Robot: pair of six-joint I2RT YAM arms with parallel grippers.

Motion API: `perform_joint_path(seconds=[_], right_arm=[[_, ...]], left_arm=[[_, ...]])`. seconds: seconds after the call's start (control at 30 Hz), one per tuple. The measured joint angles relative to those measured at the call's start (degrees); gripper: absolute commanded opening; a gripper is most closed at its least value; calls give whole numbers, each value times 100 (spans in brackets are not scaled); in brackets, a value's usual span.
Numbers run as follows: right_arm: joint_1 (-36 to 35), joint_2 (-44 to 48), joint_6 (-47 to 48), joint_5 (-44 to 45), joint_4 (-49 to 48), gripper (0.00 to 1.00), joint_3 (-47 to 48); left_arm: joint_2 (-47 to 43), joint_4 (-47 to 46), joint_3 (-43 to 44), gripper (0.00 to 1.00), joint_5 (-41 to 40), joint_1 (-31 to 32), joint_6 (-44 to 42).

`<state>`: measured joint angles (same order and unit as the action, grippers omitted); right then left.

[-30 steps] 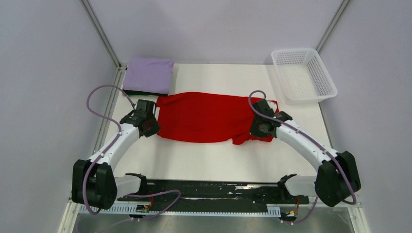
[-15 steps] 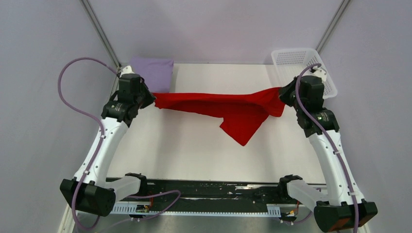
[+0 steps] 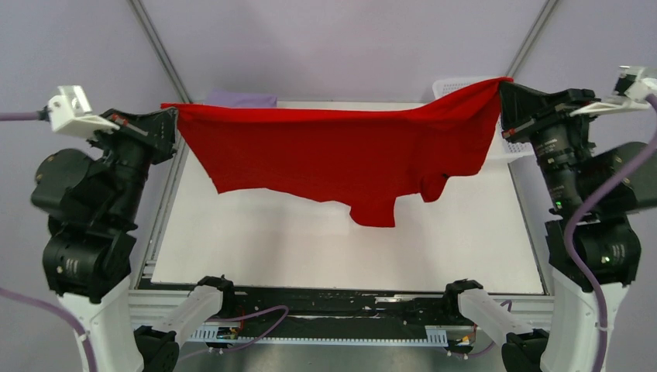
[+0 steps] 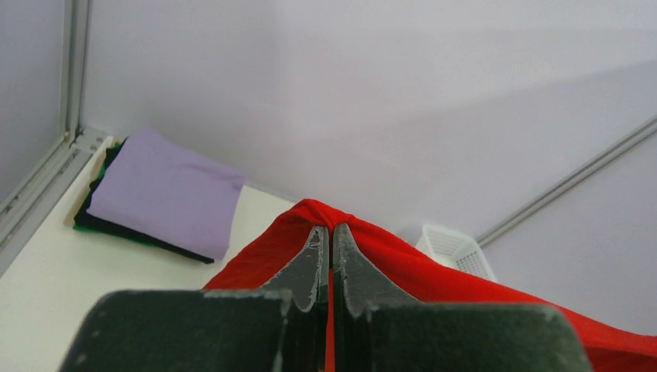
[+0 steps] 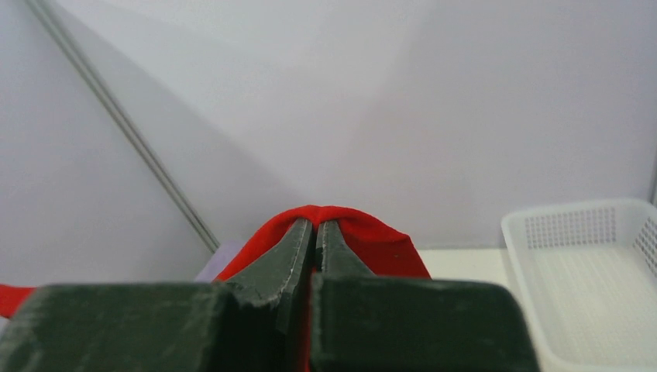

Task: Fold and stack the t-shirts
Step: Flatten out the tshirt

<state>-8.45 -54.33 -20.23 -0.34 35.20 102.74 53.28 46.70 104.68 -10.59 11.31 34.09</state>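
Aloft: red t-shirt (image 3: 341, 155) stretched wide, hem sagging; left claw (image 3: 172, 117) and right claw (image 3: 502, 90) each clamp top corner.

Looks like a robotics lab test cell, not anybody's home: a plain white flat worktop (image 3: 310, 248) boxed in by blank pale lilac-grey wall panels (image 3: 349, 46) and bare silver metal frame struts (image 3: 159, 50). Two white-and-black robot arms (image 3: 81, 256) sit on a black mounting rail (image 3: 341, 298) at the near edge, purple cables (image 3: 19, 116) looping loose.
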Motion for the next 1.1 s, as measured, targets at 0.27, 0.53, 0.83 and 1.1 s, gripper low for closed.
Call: perform_joint_path(seconds=[0.27,0.53,0.83,1.1], right_arm=[[0,260,195,-997,232,0,1403],[0,422,415,-1106,212,0,1792],[0,260,807,-144,-542,0,-610],[15,-1088,704,553,-1777,0,-3506]], left_arm=[[-391,492,1200,0,190,-2,-149],[-509,658,1191,0,474,-2,-166],[-367,81,-929,0,-22,0,-81],[1703,-1283,-3501,0,-1062,-74,203]])
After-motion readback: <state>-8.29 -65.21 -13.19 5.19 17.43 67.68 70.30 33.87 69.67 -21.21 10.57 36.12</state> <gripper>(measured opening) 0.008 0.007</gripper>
